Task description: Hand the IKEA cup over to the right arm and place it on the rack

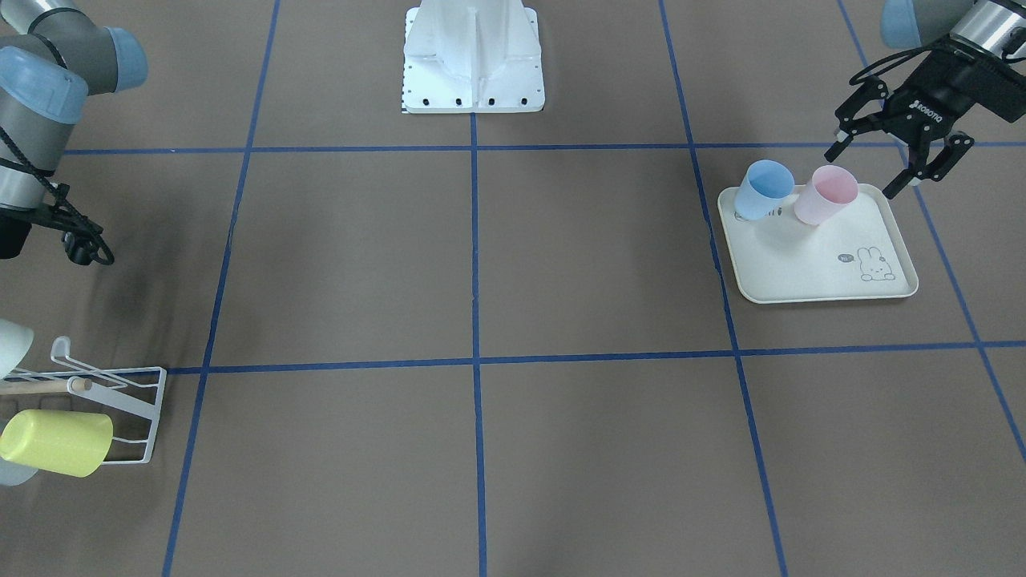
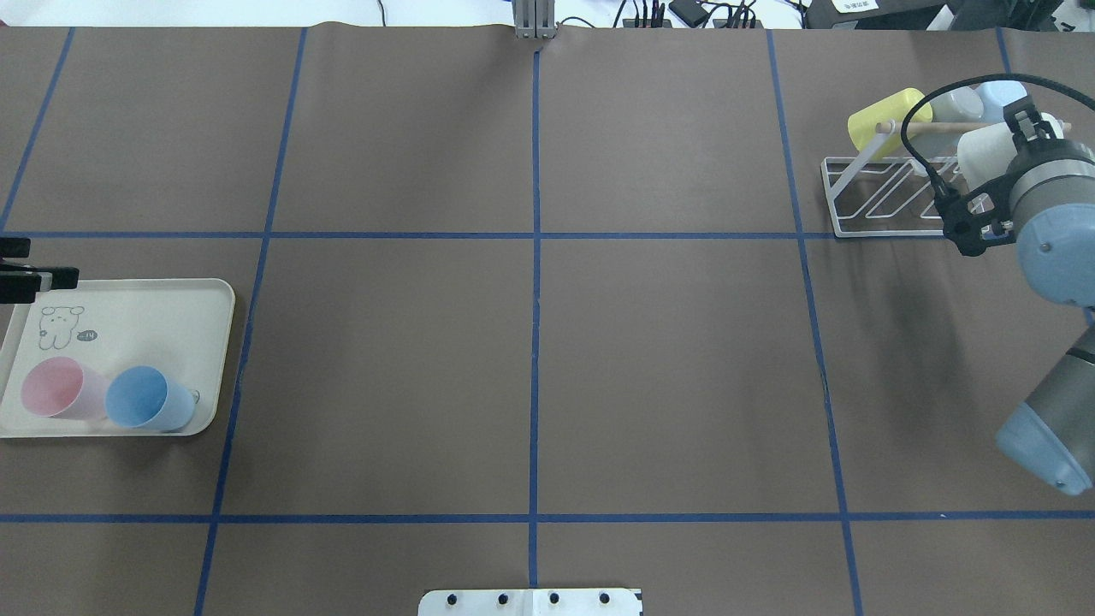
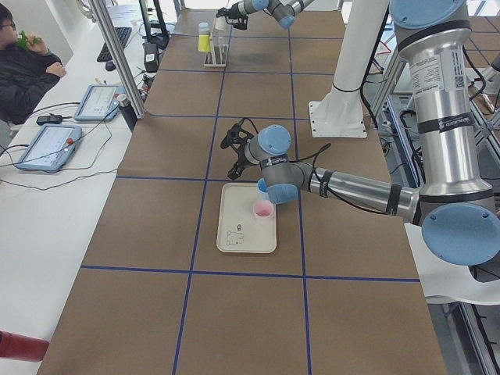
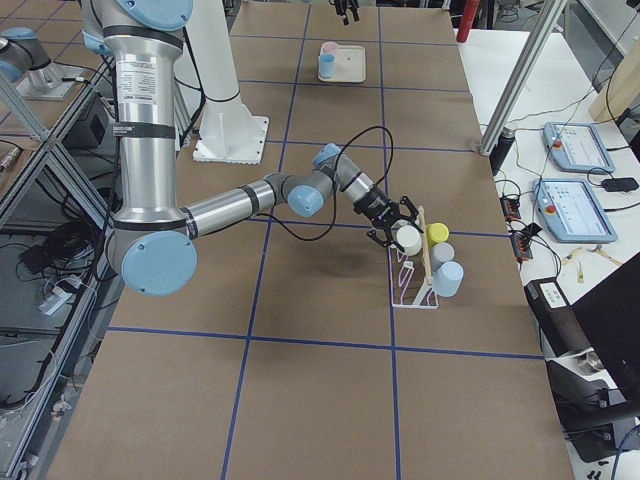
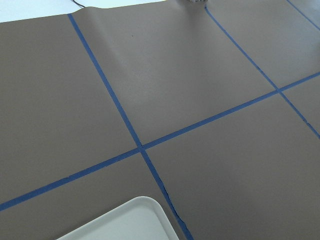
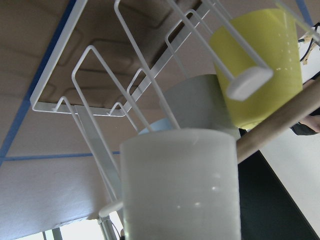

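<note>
Catches the left claw [image 1: 866,171] spread wide and empty just beside the pink cup [image 1: 826,195] and blue cup [image 1: 764,189], both upright on the rabbit tray [image 1: 801,280], seemingly lined up for a pick. Puts the white cup [image 2: 984,154] at the rack [image 2: 885,202] across the surface [image 1: 601,264], beside a yellow cup [image 2: 877,120], tight against the right arm's [image 2: 1048,257] wrist, probably for hanging on a prong. The right claw [image 4: 392,222] pinches it. Takes the right wrist camera to show wire prongs meeting that cup's edge; loses this overhead, behind the wrist.
</note>
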Controlling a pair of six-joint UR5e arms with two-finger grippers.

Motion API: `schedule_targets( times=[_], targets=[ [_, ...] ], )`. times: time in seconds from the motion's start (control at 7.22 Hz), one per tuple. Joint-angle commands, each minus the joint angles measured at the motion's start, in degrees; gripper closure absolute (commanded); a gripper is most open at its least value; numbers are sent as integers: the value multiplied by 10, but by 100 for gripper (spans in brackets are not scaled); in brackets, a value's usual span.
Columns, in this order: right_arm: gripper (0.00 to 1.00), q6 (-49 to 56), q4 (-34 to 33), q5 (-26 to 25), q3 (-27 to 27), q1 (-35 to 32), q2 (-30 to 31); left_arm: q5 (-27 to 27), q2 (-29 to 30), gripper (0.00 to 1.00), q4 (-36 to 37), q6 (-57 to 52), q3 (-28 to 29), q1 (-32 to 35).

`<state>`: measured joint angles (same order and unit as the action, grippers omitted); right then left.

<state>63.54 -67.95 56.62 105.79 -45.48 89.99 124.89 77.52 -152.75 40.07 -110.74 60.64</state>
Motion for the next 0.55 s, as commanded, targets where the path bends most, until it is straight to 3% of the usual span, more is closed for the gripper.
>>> schedule_targets(
  times=[0.0, 0.14, 0.28, 0.42],
  targets=[
    [79, -1, -4, -23, -6, 21, -2, 0, 0, 0, 0, 0, 0, 0],
    [71, 0, -3, -32, -18, 27, -3, 0, 0, 0, 0, 0, 0, 0],
    [39, -2, 0, -40, -34, 30, -13, 0, 0, 0, 0, 0, 1, -1],
    [17, -2, 2, -42, -41, 32, -15, 0, 0, 0, 0, 0, 2, -1]
  ],
)
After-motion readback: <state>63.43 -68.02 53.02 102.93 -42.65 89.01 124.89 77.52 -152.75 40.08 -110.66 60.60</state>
